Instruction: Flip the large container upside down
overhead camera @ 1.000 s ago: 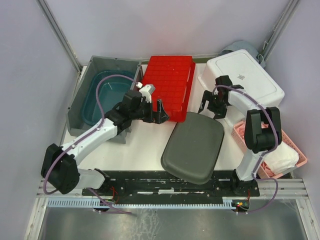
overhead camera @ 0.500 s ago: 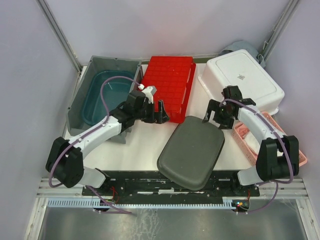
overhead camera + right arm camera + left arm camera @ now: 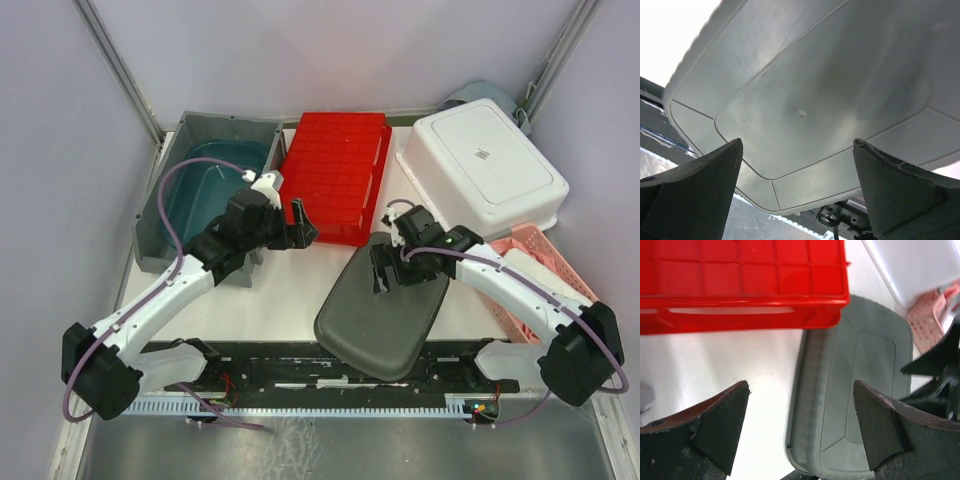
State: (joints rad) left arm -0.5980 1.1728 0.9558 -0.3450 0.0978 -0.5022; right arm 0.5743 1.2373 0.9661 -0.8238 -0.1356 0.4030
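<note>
The right gripper [image 3: 385, 272], fingers spread wide and holding nothing, hangs close over the far end of the large grey plastic container [image 3: 375, 318]. The container lies bottom-up at the white table's [image 3: 275, 295] near edge. The left gripper [image 3: 298, 225], likewise spread, sits beside the red plastic crate [image 3: 335, 170].

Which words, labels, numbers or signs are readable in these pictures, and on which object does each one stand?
Small dark print on the upturned white plastic tub: too small to read.
No text shows on the red plastic crate or the grey plastic container.
</note>
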